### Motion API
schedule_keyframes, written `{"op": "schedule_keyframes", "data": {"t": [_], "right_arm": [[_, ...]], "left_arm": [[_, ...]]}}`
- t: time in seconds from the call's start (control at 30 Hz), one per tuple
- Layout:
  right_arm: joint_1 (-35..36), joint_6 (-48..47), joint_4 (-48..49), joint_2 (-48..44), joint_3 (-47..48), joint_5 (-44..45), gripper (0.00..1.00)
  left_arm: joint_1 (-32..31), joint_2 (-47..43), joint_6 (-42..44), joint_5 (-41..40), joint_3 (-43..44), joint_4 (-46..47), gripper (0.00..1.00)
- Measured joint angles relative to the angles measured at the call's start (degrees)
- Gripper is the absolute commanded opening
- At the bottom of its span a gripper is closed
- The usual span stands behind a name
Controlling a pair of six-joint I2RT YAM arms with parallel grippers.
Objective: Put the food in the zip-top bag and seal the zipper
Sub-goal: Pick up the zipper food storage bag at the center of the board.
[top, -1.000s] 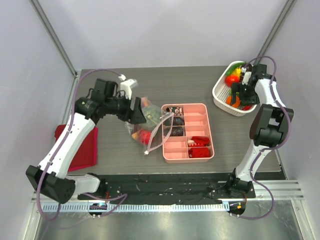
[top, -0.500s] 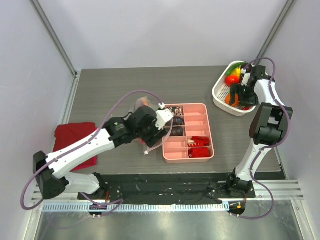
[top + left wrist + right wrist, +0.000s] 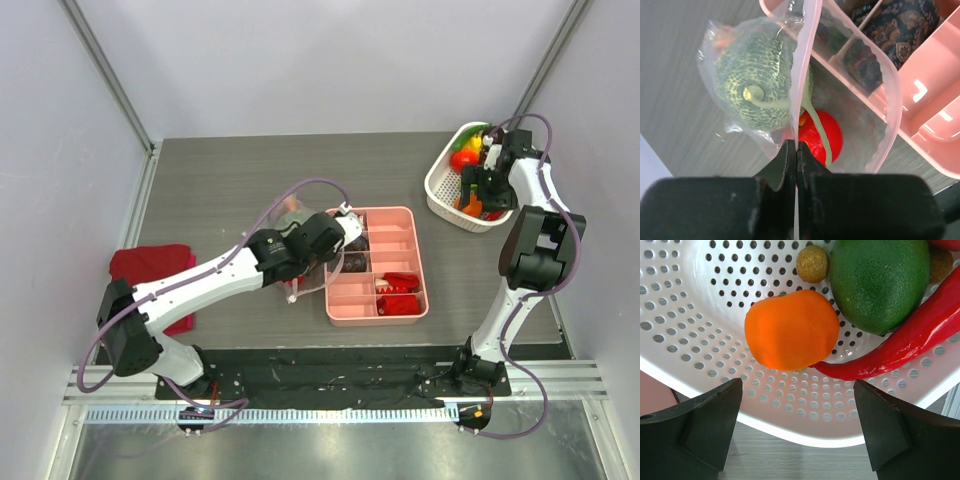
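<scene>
Table [image 3: 220, 190] first, since it carries everything: the pink tray [image 3: 418, 262] sits mid-table and the white basket [image 3: 437, 185] is at the far right corner. The zip-top bag [image 3: 875, 100] lies just left of the tray, with its open mouth draped over the tray's near compartments. I'd guess it's held that way so the zipper can be sealed.

A netted green melon [image 3: 760, 85] and a red tomato [image 3: 822, 137] are already inside the bag. The rest of the food is in the basket: an avocado [image 3: 879, 282], an orange fruit [image 3: 791, 329] and a long red chili [image 3: 910, 335].

The right gripper [image 3: 797, 390] hangs over the orange fruit with its jaws spread wide and nothing in them, so that arm looks idle. The left gripper [image 3: 796, 150] is pinched tight on the zipper [image 3: 807, 50] (the pale strip along the bag's rim), so the bag is anchored but not sealed yet.
</scene>
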Motion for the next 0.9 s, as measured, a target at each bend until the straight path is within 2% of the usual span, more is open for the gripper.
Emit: {"op": "schedule_keyframes", "data": {"t": [0.17,0.47,0.7,0.9], "right_arm": [[0.00,0.70,0.48,0.00,0.15,-0.72,0.98],[-0.35,0.63,0.33,-0.02,4.26,-3.63,1.00],[-1.75,0.52,0.02,0.37,14.99,-5.22,1.00],[-3.15,1.20,1.46,4.44,25.29,-6.64,0.94]], "left_arm": [[1.86,0.00,-1.73,1.57,5.20,-2.60,0.00],[11.45,0.28,-8.37,10.73,13.97,-8.22,0.00],[20.72,4.33,-14.10,20.74,20.37,-10.97,0.00],[27.10,6.27,-19.04,30.45,22.03,-12.13,0.00]]}}
